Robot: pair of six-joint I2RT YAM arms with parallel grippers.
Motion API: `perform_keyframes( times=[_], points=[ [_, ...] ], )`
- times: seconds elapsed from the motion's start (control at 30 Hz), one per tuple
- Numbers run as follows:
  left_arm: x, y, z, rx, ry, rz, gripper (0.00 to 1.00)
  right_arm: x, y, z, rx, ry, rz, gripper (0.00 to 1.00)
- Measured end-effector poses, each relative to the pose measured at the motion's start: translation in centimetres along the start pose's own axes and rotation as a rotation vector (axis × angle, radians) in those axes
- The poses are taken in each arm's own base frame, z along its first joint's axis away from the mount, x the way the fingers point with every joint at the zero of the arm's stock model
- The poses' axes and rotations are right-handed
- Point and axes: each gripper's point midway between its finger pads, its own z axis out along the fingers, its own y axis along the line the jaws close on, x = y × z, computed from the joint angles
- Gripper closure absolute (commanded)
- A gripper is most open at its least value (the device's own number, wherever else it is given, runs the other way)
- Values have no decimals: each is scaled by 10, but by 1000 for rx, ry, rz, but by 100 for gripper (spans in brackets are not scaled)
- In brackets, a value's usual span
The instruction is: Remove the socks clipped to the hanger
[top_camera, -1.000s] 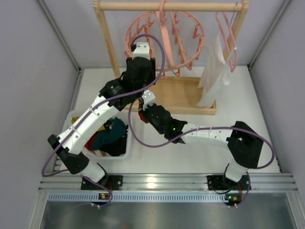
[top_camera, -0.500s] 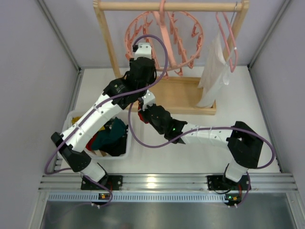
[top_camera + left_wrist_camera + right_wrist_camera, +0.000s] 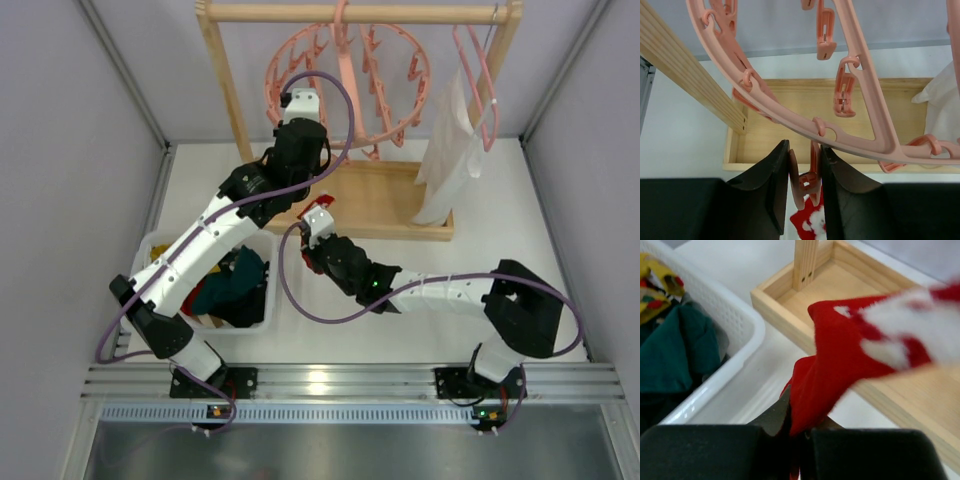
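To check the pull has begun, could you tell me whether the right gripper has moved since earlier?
Yes. In the top view the right gripper, shut on the red sock, has drawn back from the wooden base toward the arms' mounts.

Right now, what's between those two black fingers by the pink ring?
One pink clip of the hanger, with a red sock below it, seen in the left wrist view.

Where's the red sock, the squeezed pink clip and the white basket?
red sock (image 3: 840, 355), right wrist view, its middle.
pink clip (image 3: 807, 181), left wrist view, its middle.
white basket (image 3: 752, 327), right wrist view, its corner rim.
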Motion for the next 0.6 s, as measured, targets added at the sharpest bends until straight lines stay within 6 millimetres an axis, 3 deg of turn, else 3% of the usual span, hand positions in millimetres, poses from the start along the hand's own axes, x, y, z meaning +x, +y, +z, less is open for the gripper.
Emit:
perform_keyframes(
  times=[0.13,0.27,0.33,0.53,0.6],
  points=[
    [-1,0,0,0,-2,-3,76,24,-1,-22,-24,35,-12,100],
    [-2,-1,-1,9,-2,-6,65,21,-8,-43,-34,19,9,100],
    [-2,-2,-1,17,1,-5,50,11,-13,-54,-38,-11,30,100],
    [-6,0,-6,26,-5,-21,23,-30,-13,-80,-108,-112,85,100],
    [-11,3,-13,36,-17,-27,2,-38,-9,-86,-142,-131,92,100]
  ],
)
